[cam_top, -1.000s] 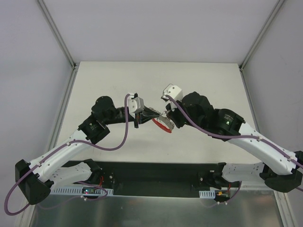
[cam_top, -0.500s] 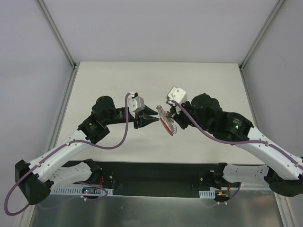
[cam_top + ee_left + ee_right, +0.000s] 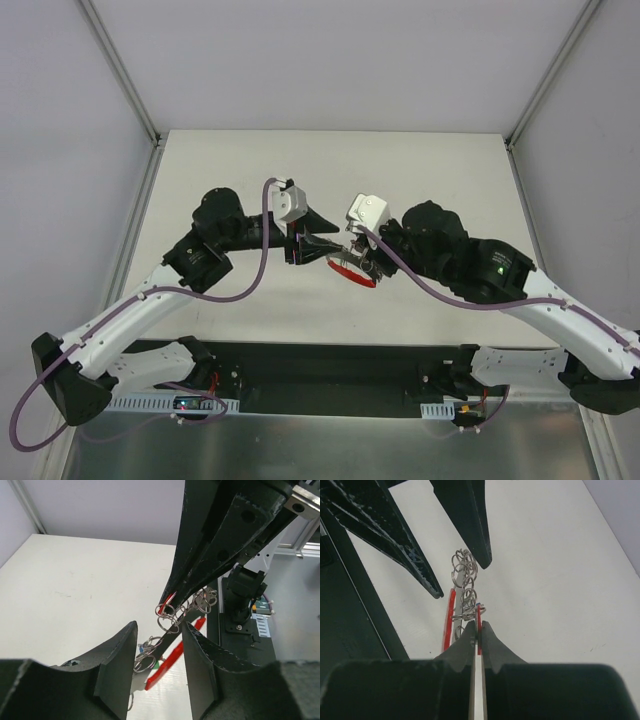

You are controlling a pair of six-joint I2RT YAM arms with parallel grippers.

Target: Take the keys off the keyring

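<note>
The two grippers meet over the middle of the table [image 3: 420, 170]. The right gripper [image 3: 477, 628] has its fingers pressed together on a thin red edge at the top of the keyring [image 3: 464, 581]. Whether that edge is a key's head or part of the red band [image 3: 449, 616] cannot be told.

From that grip a short chain of silvery wire rings [image 3: 171, 616] hangs, with the red band [image 3: 169, 666] slanting below them. The keys are too small to pick out among the rings. The band's low end hangs clear of the table.

The left gripper [image 3: 158, 627] is apart, one finger on each side of the chain. In the right wrist view, one of its fingertips [image 3: 484, 560] sits just beside the top cluster of rings and the other ends near the band. Contact with either cannot be told. The gap between these fingers is narrow, and the rings and band fill most of it.

From above, the left gripper [image 3: 322, 240] and right gripper [image 3: 353, 256] point at each other, tips almost touching, with the band [image 3: 352, 274] just below them. Bare table lies all around: a wide stretch to the far edge and room out to the metal rails [image 3: 138, 205] on both sides. On the near side a shorter strip runs to the black base plate [image 3: 330, 365] where the arms are bolted. Both arms arch inward from the near corners and leave the centre open.
</note>
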